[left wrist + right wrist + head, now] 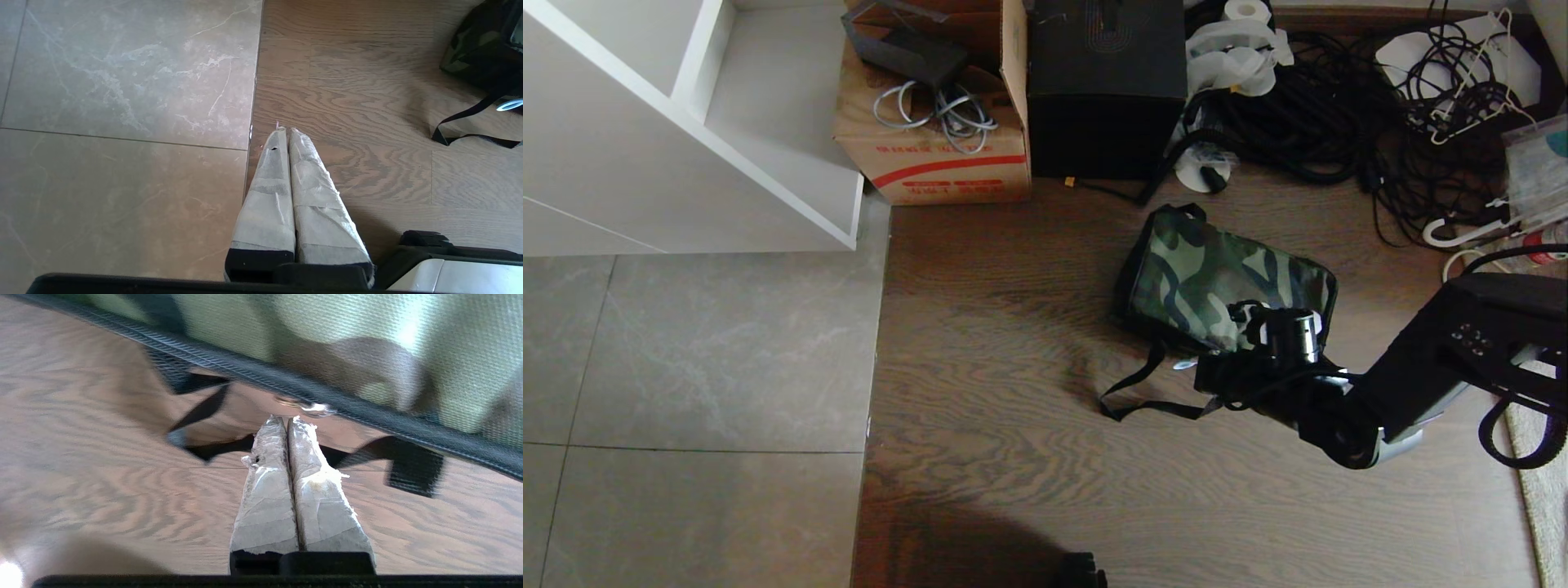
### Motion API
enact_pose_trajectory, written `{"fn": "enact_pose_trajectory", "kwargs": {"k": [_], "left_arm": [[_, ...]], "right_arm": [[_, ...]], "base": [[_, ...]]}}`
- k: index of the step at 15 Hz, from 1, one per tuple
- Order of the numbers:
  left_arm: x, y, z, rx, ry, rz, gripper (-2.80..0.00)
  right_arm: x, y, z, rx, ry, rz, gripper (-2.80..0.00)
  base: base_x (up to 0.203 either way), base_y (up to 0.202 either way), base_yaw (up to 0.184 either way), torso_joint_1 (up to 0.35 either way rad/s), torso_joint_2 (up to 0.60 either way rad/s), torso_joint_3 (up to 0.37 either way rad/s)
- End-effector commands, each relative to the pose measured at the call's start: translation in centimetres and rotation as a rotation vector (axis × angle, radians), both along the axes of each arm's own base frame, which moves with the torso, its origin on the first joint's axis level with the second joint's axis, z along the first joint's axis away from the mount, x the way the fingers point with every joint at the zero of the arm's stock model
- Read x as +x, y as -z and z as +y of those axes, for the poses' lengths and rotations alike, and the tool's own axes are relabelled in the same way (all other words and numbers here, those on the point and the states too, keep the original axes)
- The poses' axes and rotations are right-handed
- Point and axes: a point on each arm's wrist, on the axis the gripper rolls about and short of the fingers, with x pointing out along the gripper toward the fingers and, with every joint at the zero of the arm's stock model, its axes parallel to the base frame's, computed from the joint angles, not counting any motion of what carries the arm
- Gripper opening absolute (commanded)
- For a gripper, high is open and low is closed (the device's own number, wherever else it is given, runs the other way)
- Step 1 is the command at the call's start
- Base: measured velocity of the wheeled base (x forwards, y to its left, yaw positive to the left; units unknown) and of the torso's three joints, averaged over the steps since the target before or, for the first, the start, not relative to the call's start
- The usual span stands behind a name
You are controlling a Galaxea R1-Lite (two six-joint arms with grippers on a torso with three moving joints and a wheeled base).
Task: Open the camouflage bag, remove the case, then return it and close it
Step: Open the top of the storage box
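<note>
While the camouflage bag [1225,282] lies shut and flat on the wood floor [1013,457], the right tool [289,418] sits at its near edge with the taped fingers [265,490] pressed together and nothing between them. The right wrist view puts the tips just short of the bag's black edging [327,398], low over the floor, with a small shiny bit just ahead of them, likely a zip pull, can't confirm. The bag lies directly ahead of the tool, its long axis running diagonally across the head view, from upper left to lower right. The black strap [1143,392] trails loose across the floor on the near side. The right arm is far nearer. The left tool [284,130] is also closed and empty, parked well away over the seam between the grey tile [122,122] and the wood. Bag is soft woven fabric that sags, with ribbed edging; my guess is it will slide or bunch when pulled unless pinned. The case is not visible, presumably inside. Opening step is not yet done.
</note>
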Motion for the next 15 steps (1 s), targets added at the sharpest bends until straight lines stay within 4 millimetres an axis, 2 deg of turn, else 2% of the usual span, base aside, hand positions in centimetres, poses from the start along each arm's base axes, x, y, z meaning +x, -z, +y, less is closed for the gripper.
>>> {"fn": "enact_pose_trajectory", "kwargs": {"k": [1,6,9,15], "left_arm": [[0.1,0.2,0.0,-0.001,-0.001,0.009,-2.8],[0.1,0.2,0.0,-0.001,-0.002,0.008,-2.8],[0.1,0.2,0.0,-0.001,-0.001,0.008,-2.8],[0.1,0.2,0.0,-0.001,-0.002,0.008,-2.8]], "right_arm": [[-0.4,0.3,1.4,0.021,-0.037,-0.019,-2.8],[-1.6,2.8,1.8,-0.013,-0.053,-0.027,-2.8],[-1.7,3.4,0.2,-0.121,-0.056,0.008,-2.8],[-0.3,2.9,-3.2,-0.233,-0.024,-0.016,-2.8]], "base": [[0.0,0.0,0.0,0.0,0.0,0.0],[0.0,0.0,0.0,0.0,0.0,0.0],[0.0,0.0,0.0,0.0,0.0,0.0],[0.0,0.0,0.0,0.0,0.0,0.0]]}}
